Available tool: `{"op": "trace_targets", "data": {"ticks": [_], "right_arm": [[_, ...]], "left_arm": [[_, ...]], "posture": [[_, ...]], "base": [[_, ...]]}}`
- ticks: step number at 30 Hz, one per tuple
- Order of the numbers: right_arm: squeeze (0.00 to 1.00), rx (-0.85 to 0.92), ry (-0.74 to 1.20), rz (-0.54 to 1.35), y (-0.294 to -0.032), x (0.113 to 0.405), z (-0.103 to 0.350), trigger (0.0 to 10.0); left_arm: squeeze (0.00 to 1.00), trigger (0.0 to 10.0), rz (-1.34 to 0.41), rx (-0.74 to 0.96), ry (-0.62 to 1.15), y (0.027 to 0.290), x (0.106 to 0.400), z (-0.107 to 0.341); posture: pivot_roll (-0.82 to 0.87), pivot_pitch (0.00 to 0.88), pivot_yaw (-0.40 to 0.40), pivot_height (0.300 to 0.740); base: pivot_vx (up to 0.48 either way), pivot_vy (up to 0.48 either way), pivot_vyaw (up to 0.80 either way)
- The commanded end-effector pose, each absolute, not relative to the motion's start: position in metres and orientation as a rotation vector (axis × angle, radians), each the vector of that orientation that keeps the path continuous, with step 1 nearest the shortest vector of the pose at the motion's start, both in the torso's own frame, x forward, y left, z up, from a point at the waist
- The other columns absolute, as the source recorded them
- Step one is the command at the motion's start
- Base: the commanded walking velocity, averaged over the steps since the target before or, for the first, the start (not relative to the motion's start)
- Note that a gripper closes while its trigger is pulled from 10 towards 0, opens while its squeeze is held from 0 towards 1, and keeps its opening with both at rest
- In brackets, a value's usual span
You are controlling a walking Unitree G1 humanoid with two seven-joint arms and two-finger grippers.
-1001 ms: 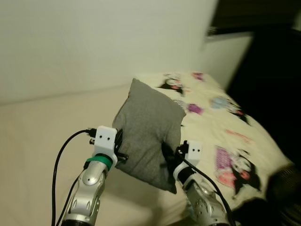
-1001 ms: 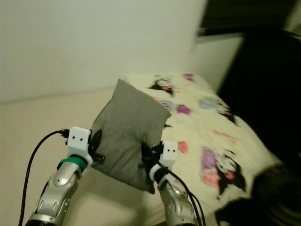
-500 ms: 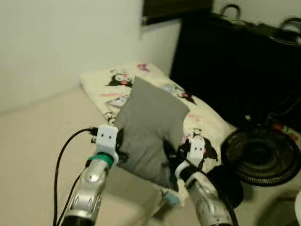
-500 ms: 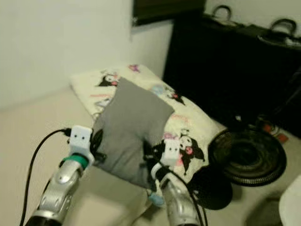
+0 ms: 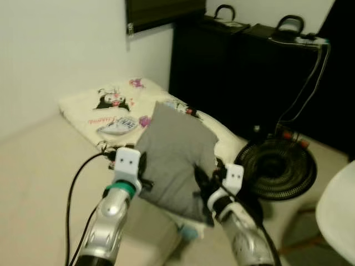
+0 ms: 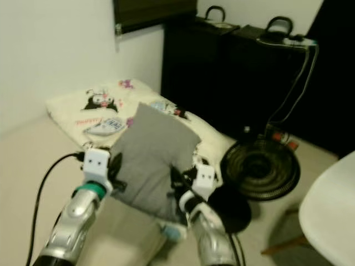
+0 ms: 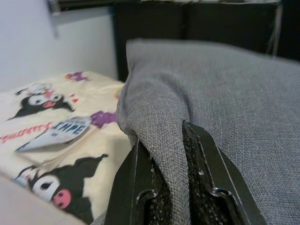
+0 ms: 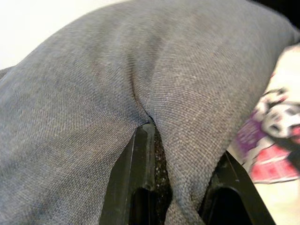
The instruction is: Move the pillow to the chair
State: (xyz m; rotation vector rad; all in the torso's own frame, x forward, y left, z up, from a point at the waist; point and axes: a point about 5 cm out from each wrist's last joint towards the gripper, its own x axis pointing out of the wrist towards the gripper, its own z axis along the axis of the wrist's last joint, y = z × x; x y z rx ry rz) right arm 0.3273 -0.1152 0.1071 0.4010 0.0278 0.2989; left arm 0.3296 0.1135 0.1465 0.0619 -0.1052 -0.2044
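Grey woven-fabric square pillow (image 5: 176, 160), which we hold aloft between both arms, above the edge of the cream cartoon-printed blanket (image 5: 111, 105). Our left gripper (image 7: 168, 159) pinches a fold of its left edge; our right gripper (image 8: 176, 161) is clamped on a fold of its right side. We see a black round fan (image 5: 275, 167) and a white chair (image 5: 339, 213) to the right.

Head eyes look down; wrist cameras press close against pillow (image 7: 225, 108).

plain grey pillow (image 5: 176, 160); cream blanket (image 5: 113, 108) (black-and-pink cartoon print); white chair (image 5: 339, 213).
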Motion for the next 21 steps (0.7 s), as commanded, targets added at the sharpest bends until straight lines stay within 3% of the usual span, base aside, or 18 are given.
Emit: {"op": "trace_targets", "data": {"ticks": [1,10,21], "right_arm": [[0.00,0.401,-0.002,0.292,-0.1126,0.3277,0.1094,10.0],[0.00,0.402,-0.001,0.261,-0.1094,0.3223,0.1026,10.0],[0.00,0.374,0.002,0.256,-0.1131,0.3186,0.0997,10.0]], "left_arm": [[0.00,10.0,-0.208,0.072,-0.133,0.1166,0.3295,0.1519],[0.00,10.0,-0.232,0.101,-0.125,0.1204,0.3336,0.1538],[0.00,10.0,-0.240,0.072,-0.117,0.1125,0.3307,0.1496]], "posture": [[0.00,0.007,0.061,0.740],[0.00,0.000,0.106,0.740],[-0.02,0.000,0.087,0.740]], "base": [[0.000,0.000,-0.80],[0.000,0.000,-0.80],[0.000,0.000,-0.80]]}}
